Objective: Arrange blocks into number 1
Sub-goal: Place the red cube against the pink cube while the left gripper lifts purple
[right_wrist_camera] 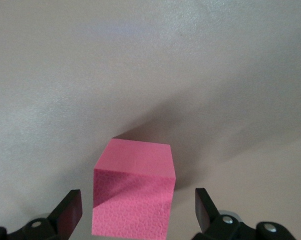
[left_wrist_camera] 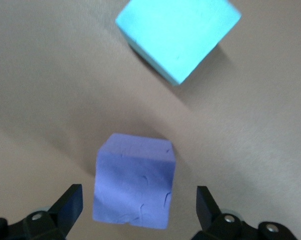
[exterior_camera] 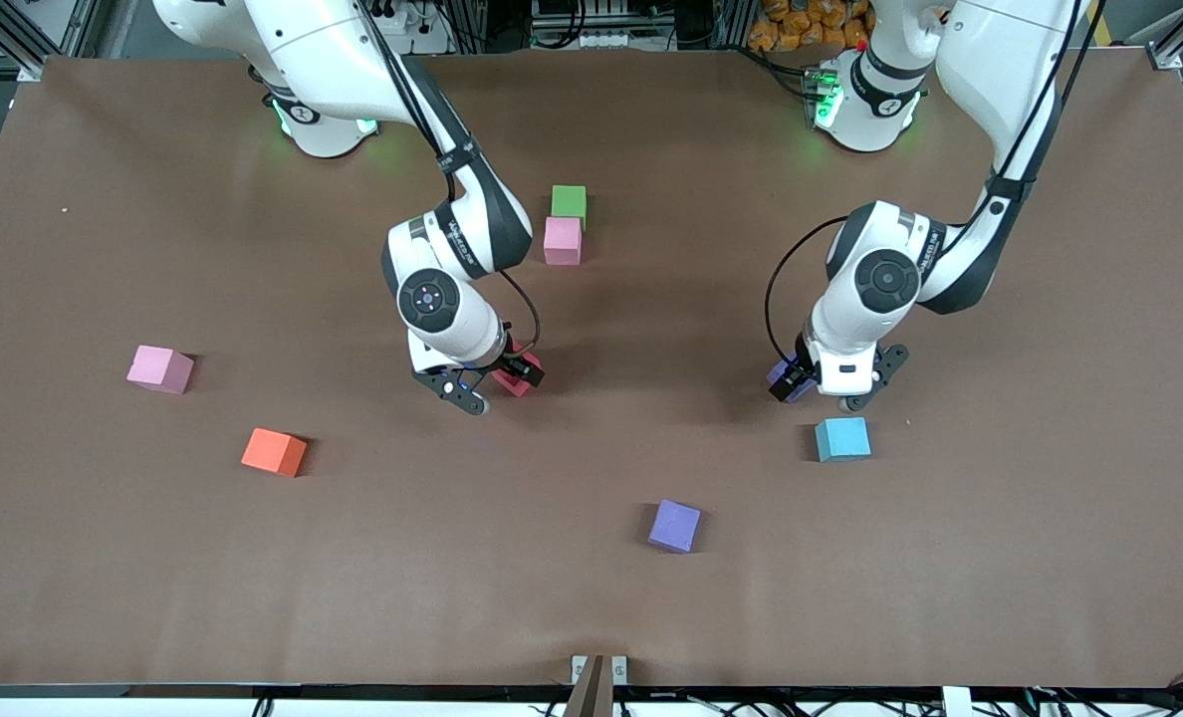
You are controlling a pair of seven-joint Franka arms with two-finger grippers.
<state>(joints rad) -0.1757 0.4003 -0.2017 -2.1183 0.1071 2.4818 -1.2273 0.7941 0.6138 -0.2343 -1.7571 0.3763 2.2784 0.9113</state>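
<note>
Both arms are sitting low over blocks w/ jaws wide apart, nothing clamped yet. Going across the front view: a pink block (exterior_camera: 160,368) and an orange block (exterior_camera: 274,452) are lying toward the right arm's end, well clear of either set of jaws. The right gripper (exterior_camera: 493,384) is straddling a red block (right_wrist_camera: 133,187), which shows pink-red in the right wrist view; the block is sitting between the fingers (right_wrist_camera: 69,211) w/ daylight on each side, no contact. A green block (exterior_camera: 569,203) and a second pink block (exterior_camera: 563,240) are touching in a short column nearer the bases, prob. the start of the "1". A purple block (exterior_camera: 674,525) is lying alone closest to the front camera. The left gripper (exterior_camera: 823,386) is bracketing another purple block (left_wrist_camera: 134,181), again w/ gaps both sides, and a cyan block (exterior_camera: 841,438) is sitting just past its fingertips. Risks as I see them: both cubes are sitting nearly square to the jaws, but closing could still twist or squirt the soft foam out; the left fingers could nudge the cyan block if they go lower or further fwd; carrying either cube to the column could bump the green/pink pair out of line.
</note>
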